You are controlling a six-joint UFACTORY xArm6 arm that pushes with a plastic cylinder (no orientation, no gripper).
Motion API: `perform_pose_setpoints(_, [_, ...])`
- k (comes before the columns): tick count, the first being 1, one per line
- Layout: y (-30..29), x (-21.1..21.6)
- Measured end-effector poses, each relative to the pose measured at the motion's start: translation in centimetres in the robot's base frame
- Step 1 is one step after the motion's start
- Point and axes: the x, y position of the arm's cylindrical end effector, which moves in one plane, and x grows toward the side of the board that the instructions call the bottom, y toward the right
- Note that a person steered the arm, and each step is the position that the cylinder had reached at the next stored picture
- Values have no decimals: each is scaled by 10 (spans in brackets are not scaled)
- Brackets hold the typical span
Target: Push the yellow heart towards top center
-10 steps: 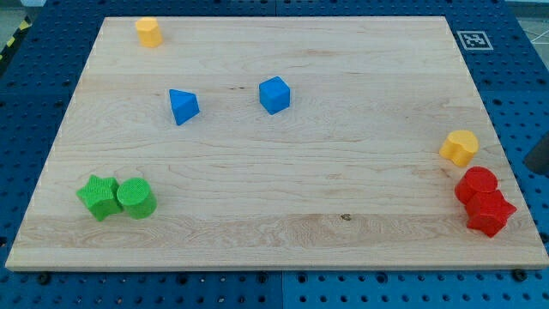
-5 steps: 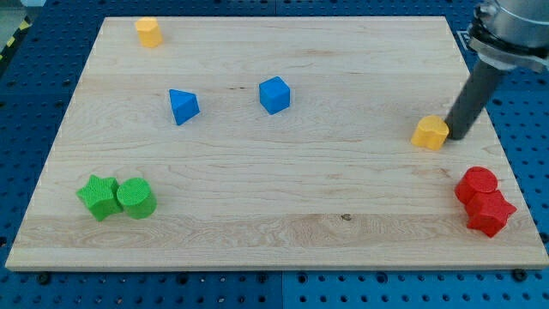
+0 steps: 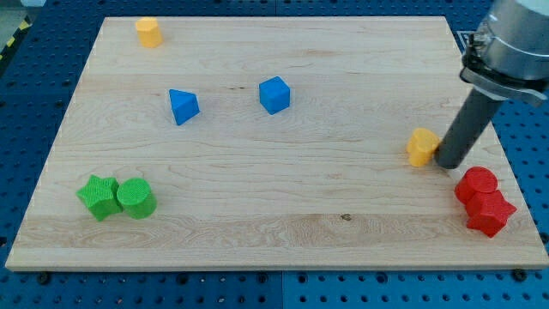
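**One tip at the heart's right side, top centre a long way off**

Eight blocks lie on the wooden bench point(image 3: 257, 180) in the single camera view. The yellow heart point(image 3: 421, 147) sits near the right edge, about halfway between the near and far sides, and my tip point(image 3: 448, 163) touches or stands just beside its right flank. No hand is fitted: the arm ends in a plain dark rod, so nothing opens, closes or holds anything.

Just near of my tip, by the right near corner, a red cylinder point(image 3: 476, 184) and a second red block point(image 3: 491, 213) sit touching each other. A blue cube point(image 3: 274, 94) and a blue triangular block point(image 3: 183, 106) lie left of centre towards the far side. A second yellow block point(image 3: 148, 32) rests at the far left corner. A green star point(image 3: 99, 196) and a green cylinder point(image 3: 135, 197) touch at the near left.

The risk, as I judge it, lies in the contact angle. My tip bears on the heart's right side, so a push would send it leftward across the bench, towards the far centre. An off-centre contact on the rounded lobes could also spin the heart or let it slip off my tip. A long leftward drift might carry it into the blue cube.
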Motion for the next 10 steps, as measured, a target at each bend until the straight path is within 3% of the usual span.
perform_pose_setpoints(2, [-55, 4])
perform_pose_setpoints(3, [-56, 16])
perform_pose_setpoints(6, [-45, -51])
perform_pose_setpoints(8, [-58, -17])
perform_pose_setpoints(10, [-73, -67])
